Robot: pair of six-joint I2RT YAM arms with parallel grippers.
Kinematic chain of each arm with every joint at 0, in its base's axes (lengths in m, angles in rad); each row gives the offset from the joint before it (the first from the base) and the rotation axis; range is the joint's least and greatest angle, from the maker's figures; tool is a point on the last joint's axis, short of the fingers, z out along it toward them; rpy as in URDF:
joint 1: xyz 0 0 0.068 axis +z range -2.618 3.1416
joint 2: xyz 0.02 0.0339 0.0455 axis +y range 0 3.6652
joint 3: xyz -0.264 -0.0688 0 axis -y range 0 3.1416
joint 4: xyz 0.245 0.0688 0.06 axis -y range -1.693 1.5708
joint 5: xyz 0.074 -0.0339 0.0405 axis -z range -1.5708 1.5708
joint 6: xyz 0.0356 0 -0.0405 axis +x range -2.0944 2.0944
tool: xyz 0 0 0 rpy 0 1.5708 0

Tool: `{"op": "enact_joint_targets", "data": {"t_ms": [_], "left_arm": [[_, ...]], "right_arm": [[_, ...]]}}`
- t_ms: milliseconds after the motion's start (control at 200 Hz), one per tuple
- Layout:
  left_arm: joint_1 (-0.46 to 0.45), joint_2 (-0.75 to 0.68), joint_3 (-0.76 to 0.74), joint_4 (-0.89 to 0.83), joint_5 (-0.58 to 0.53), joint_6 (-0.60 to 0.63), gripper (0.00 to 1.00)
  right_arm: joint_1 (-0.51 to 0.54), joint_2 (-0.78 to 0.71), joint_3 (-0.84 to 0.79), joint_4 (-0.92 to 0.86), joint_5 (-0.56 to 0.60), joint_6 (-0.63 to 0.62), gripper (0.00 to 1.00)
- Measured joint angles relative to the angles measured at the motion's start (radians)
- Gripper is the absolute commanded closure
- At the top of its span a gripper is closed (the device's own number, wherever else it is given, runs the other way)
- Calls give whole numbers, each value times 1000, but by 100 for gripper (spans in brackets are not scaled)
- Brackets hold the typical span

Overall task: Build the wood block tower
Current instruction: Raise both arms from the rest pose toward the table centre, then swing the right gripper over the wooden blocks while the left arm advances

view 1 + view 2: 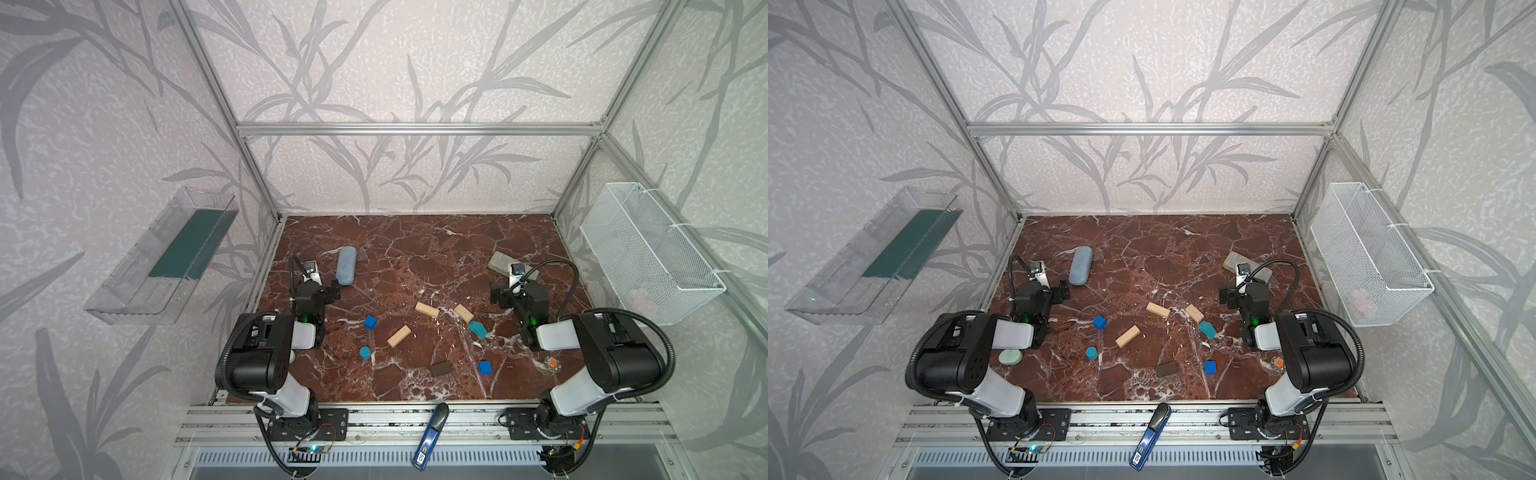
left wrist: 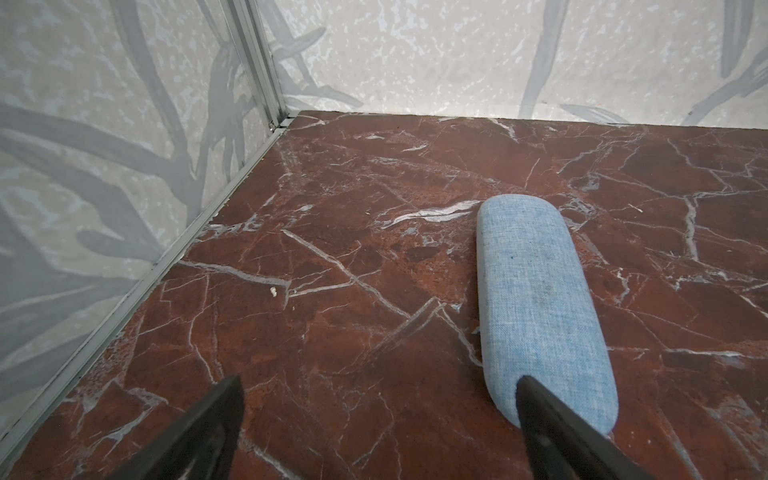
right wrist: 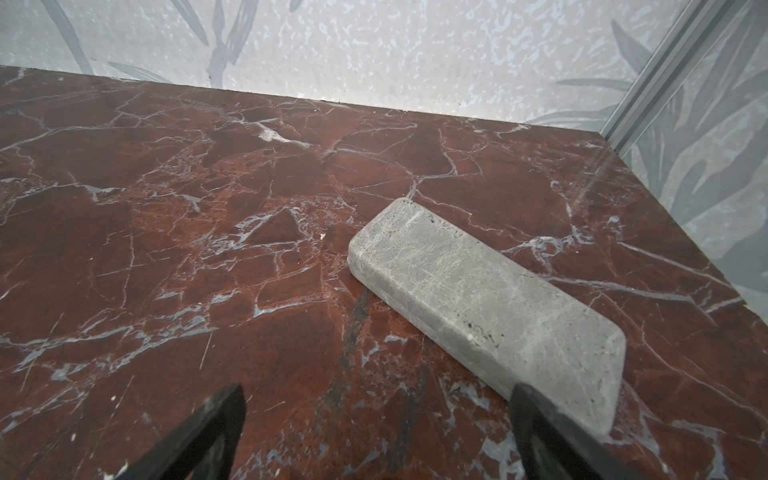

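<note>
- The wood blocks lie singly on the table (image 1: 415,249), with none stacked. All positions below are referenced to the dark brown bar (image 1: 441,368), which lies flat nearest the front edge.
- Near blue cube (image 1: 484,368): near the dark brown bar, to its right in both top views, not touching it.
- Blue cylinder (image 1: 365,353): upright, well to the left of the dark brown bar and slightly farther back.
- Near pale bar (image 1: 399,336): flat and angled, behind and to the left of the dark brown bar.
- Teal house-shaped piece (image 1: 477,329): on its side, behind and to the right of the dark brown bar.
- Far blue cube (image 1: 370,322): behind and well left of the dark brown bar.
- Centre pale bar (image 1: 427,309): almost directly behind the dark brown bar.
- Right pale bar (image 1: 463,313): just beside the teal house-shaped piece; contact cannot be confirmed.
- Left gripper (image 2: 380,380): jaws spread wide, holding nothing, far back-left of the dark brown bar, just beside the near end of the grey-blue case (image 2: 540,307).
- Right gripper (image 3: 376,388): jaws spread wide, holding nothing, far back-right of the dark brown bar, just beside the near end of the grey brick (image 3: 478,299).
</note>
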Motion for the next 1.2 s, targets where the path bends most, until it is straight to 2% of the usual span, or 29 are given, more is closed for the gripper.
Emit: {"op": "enact_joint_targets", "data": {"t_ms": [80,165,305,440,545,630,775,935,1040,1200], "left_arm": [[0,-3,0,-5,-1,-4,16],[0,-39,12,-75,-13,-7,18],[0,-199,81,-260,-37,-23,20],[-5,-385,173,-446,-16,-56,21],[-31,-471,259,-599,5,-89,24],[-82,-515,330,-723,6,-127,27],[-250,-547,403,-859,-61,-216,27],[-451,-490,463,-947,-128,-281,29],[-517,-451,489,-986,-157,-319,30],[-574,-456,463,-996,-207,-353,30]], "right_arm": [[0,-2,0,-2,0,0,0],[0,-28,0,-28,2,2,0],[0,-142,14,-120,27,5,3],[2,-257,98,-311,46,29,7],[11,-323,174,-470,45,54,12],[31,-383,232,-618,46,89,17],[109,-469,321,-877,69,185,19],[296,-532,389,-1081,123,275,19],[407,-534,412,-1169,142,325,19],[516,-479,426,-1250,163,399,19]]}}
